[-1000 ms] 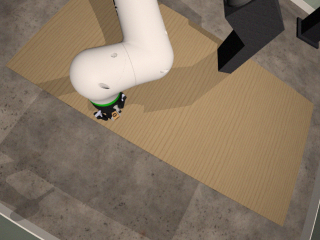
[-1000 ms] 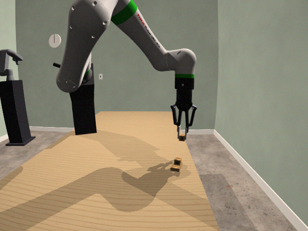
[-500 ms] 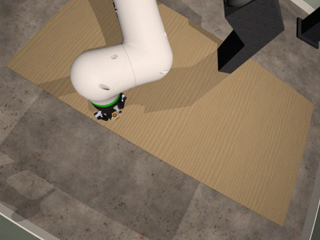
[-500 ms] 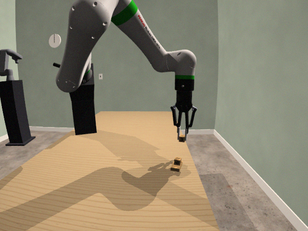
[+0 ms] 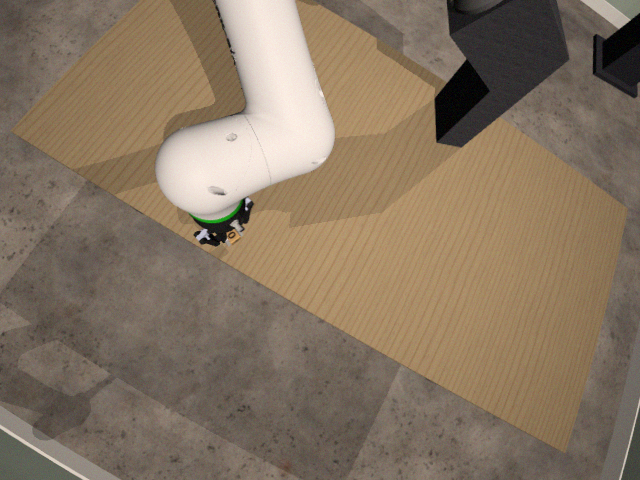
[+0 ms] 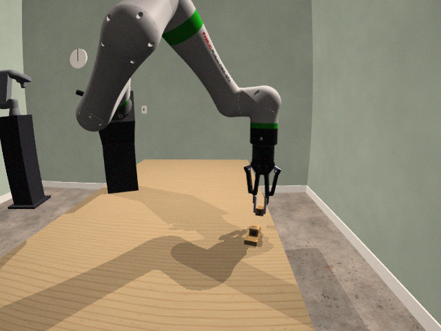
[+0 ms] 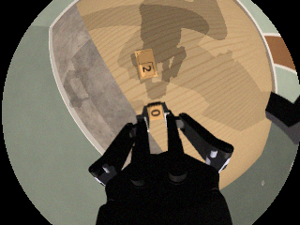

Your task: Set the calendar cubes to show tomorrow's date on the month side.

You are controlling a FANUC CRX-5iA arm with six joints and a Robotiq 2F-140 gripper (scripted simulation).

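- Cube, top face "0" (image 5: 233, 236) (image 6: 260, 211) (image 7: 156, 112): pinched by the fingers (image 5: 223, 237) (image 6: 260, 206), aloft.
- Tray (image 6: 251, 243) (image 7: 144, 56): on the counter (image 5: 465, 258) (image 6: 142, 256) (image 7: 211, 61), bearing cube "2" (image 6: 253, 231) (image 7: 147, 68).
- Step, presumably: reorienting the raised cube.
- Next: align above the vacant half, then lower flat.

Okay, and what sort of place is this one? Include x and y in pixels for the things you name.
Probably a robot lab or workcell: a white jointed arm (image 5: 281, 77) (image 6: 199, 53) over a wood-grain table (image 5: 465, 268) (image 6: 142, 295), and a dark pedestal (image 6: 21, 160) with another device on top.
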